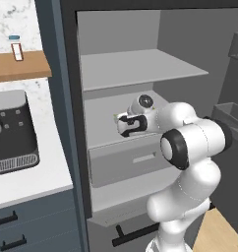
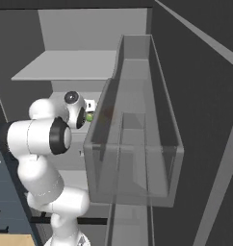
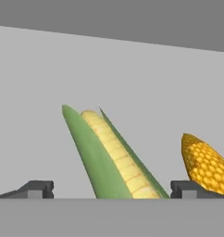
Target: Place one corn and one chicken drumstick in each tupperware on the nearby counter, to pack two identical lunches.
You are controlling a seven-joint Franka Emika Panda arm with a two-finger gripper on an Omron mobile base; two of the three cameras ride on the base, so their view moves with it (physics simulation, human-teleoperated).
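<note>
The arm reaches into the open fridge, its gripper (image 3: 112, 190) over the middle shelf (image 1: 104, 125). The fingers (image 3: 37, 189) stand spread wide on either side of the husked corn (image 3: 111, 157) — not touching it. The yellow corn (image 3: 206, 164) lies just beside it, by the other finger. A coffee machine (image 1: 13, 130) sits on the bench (image 1: 37, 179).
</note>
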